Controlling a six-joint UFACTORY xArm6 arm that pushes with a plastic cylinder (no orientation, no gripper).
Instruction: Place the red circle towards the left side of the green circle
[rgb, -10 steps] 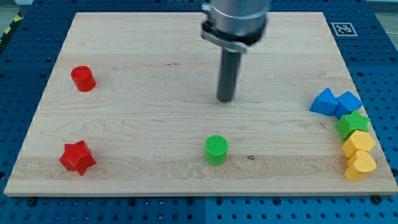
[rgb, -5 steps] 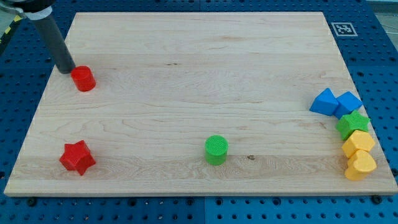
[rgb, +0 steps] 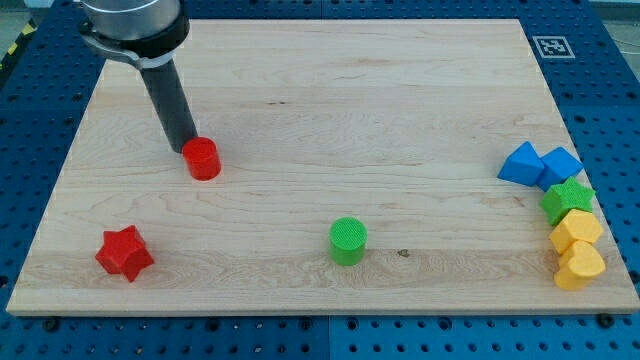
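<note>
Red circle (rgb: 202, 159) sits left of centre on the table (rgb: 320, 80), well clear of every edge, with bare wood all around — nothing lies between it and the green circle (rgb: 348, 241), nearer and to its right. A red star (rgb: 124, 252) sits near the near-left corner. The tool is a plain rod with nothing to open or close; my tip (rgb: 184, 148) touches the red circle's far-left side.
</note>
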